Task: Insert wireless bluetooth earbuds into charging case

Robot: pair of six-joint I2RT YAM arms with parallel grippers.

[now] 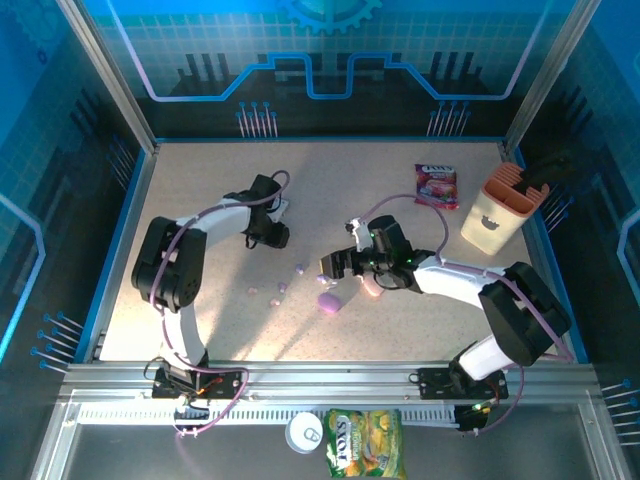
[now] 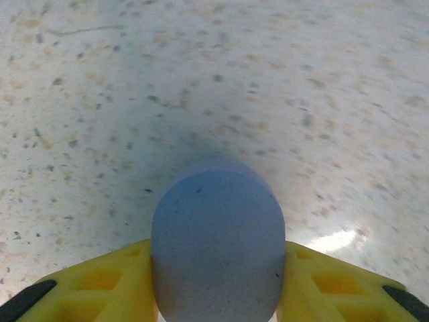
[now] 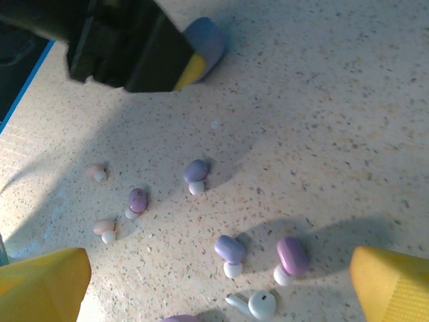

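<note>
a: left wrist view, folks: the left gripper [image 2: 216, 295] is clamped on a blue-grey charging case [image 2: 216, 235], yellow fingers [image 2: 100, 285] tight on both its sides, low over the speckled surface [image 2: 268, 80].
b: the right wrist view adds what that one lacks: the earbuds [image 3: 230, 249], lilac, pink and one white, lying loose across the lower middle of frame. right gripper [image 3: 218, 268] spread wide, nothing between its fingers.
a: and the blue-grey case peeks out at the upper left there, under the left gripper's dark body.
b: from the top, a lilac pebble case [image 1: 329, 301] lies mid-surface, just below the right gripper in frame. red packet [image 1: 436, 185] and beige holder [image 1: 495, 212] upper right, can [image 1: 305, 432] and green bag [image 1: 363, 442] at the bottom of frame, blue-lit panels [image 1: 60, 150] all round.
</note>
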